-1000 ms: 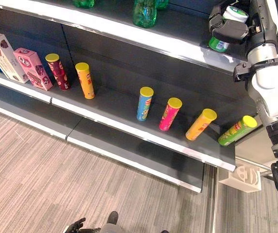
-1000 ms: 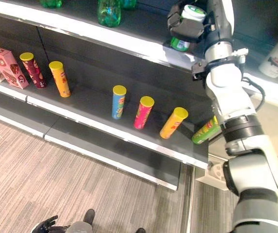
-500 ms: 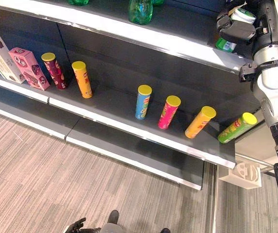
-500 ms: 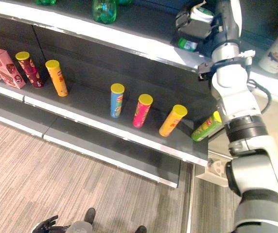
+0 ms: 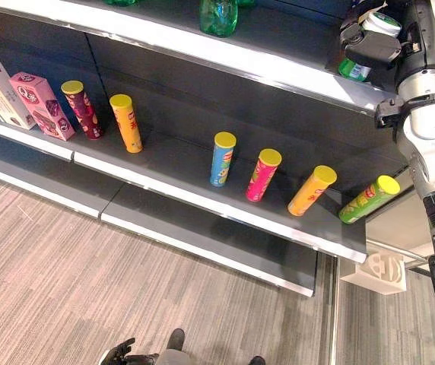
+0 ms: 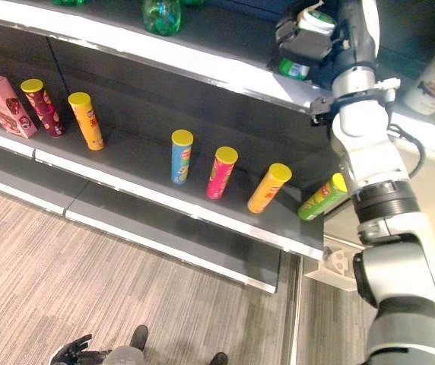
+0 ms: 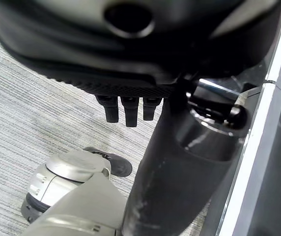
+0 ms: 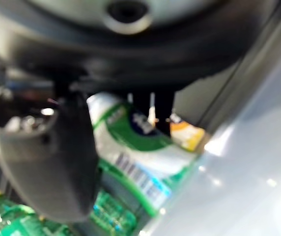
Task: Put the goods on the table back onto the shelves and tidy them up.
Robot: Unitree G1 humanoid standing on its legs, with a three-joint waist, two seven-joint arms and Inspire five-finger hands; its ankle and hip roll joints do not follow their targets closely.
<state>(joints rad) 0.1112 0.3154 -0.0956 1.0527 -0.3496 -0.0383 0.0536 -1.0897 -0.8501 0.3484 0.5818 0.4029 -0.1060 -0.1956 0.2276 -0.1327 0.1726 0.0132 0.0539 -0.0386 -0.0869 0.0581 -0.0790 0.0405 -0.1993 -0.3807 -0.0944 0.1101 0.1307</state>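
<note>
My right hand (image 5: 369, 44) is raised to the upper shelf (image 5: 278, 70) at its right end, shut on a green and white container (image 5: 352, 70) with a white lid. In the right wrist view the thumb (image 8: 47, 162) and fingers (image 8: 150, 105) wrap round the container's label (image 8: 135, 147). Its base is at the shelf's front edge; I cannot tell whether it touches. My left hand (image 5: 119, 353) hangs low over the floor, fingers (image 7: 126, 110) relaxed and holding nothing.
Green bottles (image 5: 219, 15) stand further left on the upper shelf. The middle shelf (image 5: 202, 199) carries several crisp tubes: blue (image 5: 221, 158), pink (image 5: 263, 173), orange (image 5: 311, 190) and green (image 5: 368, 199), all upright. Boxes (image 5: 41, 105) stand at its left end.
My right hand has carried the container a little to the right along the upper shelf. The whole view has shifted slightly. The left hand has stayed put.
</note>
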